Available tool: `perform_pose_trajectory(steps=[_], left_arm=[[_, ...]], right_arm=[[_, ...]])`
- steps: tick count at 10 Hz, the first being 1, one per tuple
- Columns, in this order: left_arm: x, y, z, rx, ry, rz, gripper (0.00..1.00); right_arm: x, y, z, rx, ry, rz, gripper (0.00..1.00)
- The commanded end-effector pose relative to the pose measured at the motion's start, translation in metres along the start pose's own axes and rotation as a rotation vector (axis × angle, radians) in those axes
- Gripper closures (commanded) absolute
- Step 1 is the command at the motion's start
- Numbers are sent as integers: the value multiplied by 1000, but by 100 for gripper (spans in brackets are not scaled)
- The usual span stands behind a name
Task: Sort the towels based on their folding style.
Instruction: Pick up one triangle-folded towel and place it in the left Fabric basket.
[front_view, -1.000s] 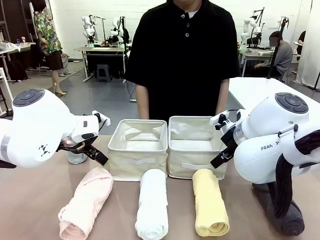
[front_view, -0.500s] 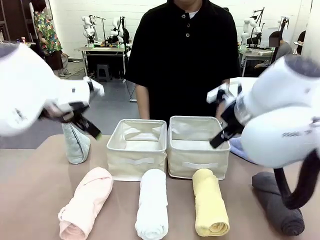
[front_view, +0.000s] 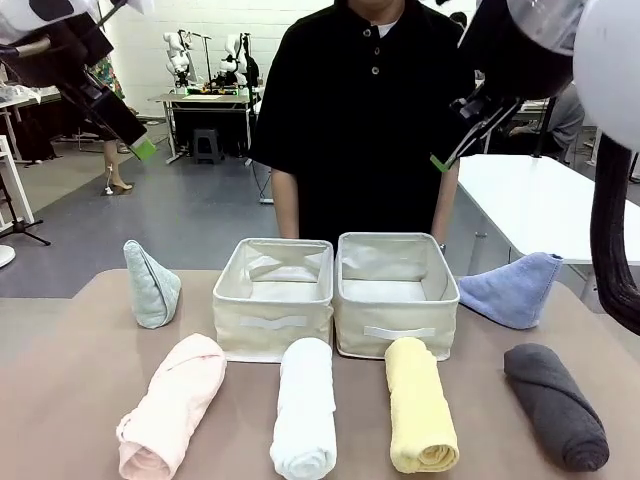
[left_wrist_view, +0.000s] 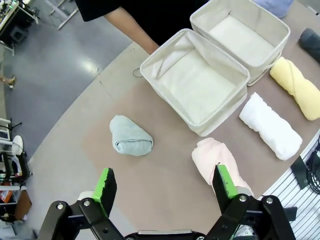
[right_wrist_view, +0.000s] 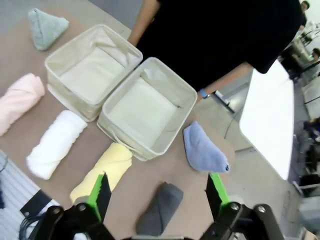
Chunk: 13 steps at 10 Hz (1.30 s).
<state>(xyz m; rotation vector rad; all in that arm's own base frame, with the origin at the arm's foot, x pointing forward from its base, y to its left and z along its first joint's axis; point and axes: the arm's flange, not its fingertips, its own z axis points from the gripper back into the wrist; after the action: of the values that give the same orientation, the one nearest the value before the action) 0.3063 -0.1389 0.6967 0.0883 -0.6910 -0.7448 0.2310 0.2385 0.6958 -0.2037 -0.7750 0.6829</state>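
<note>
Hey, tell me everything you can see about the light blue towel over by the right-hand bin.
The light blue towel looks like soft terry cloth folded into a cone. It lies on its side on the brown table, just right of the right cream bin. In the right wrist view a narrow strip of table seems to separate the two. It sits farther back than the dark grey rolled towel and apart from it. Nothing grips it.
</note>
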Motion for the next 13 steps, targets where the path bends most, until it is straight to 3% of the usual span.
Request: perform_pose_trajectory(steps=[1,5,6,7,9,10,11,13], left_arm=[[-11,-5,-21,-6,14,2,0],[-9,-5,-20,-13,31,-1,0],[-20,40,-16,-269,9,61,0],[-34,74,-6,-416,-70,55,0],[-76,158,-6,-733,-200,261,0],[-99,185,-6,-778,-256,293,0],[-122,205,-2,-790,-300,248,0],[-168,233,6,-732,-398,10,0]], right_arm=[[-13,-4,-31,34,5,-4,0],[-11,-4,-28,21,25,-9,0],[-25,-55,-21,235,3,-69,0],[-41,-103,-17,373,-47,-176,0],[-94,-199,-13,579,-223,-398,0],[-125,-228,-13,623,-270,-433,0],[-159,-253,-13,652,-322,-455,0],[-219,-280,-11,719,-366,-380,0]])
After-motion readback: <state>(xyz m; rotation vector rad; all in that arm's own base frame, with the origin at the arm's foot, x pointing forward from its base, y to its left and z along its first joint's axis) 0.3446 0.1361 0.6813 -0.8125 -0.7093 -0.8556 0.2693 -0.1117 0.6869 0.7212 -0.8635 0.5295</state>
